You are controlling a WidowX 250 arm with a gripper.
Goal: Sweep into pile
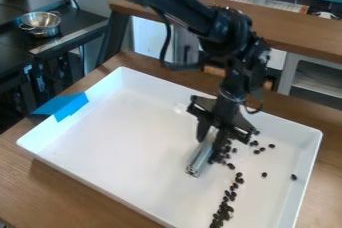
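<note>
White rectangular tray (pixel 120 132): smooth plastic look, faint sheen. Brown table (pixel 73 189): wood, visible grain, low sheen. Silvery rod-shaped piece (pixel 200 158): metallic look, shiny. Small black bean-like pieces (pixel 222 211): dark, slightly glossy. Bright blue flat strip (pixel 63 106): tape-like, matt. Silver round bowl (pixel 41 20): polished metal, reflective. Black gripper (pixel 217 131): mostly matt.

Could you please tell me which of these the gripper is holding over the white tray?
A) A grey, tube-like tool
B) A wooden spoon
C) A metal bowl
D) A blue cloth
A: the gripper has a grey, tube-like tool between its fingers, slanting down beside the dark beans.
</note>
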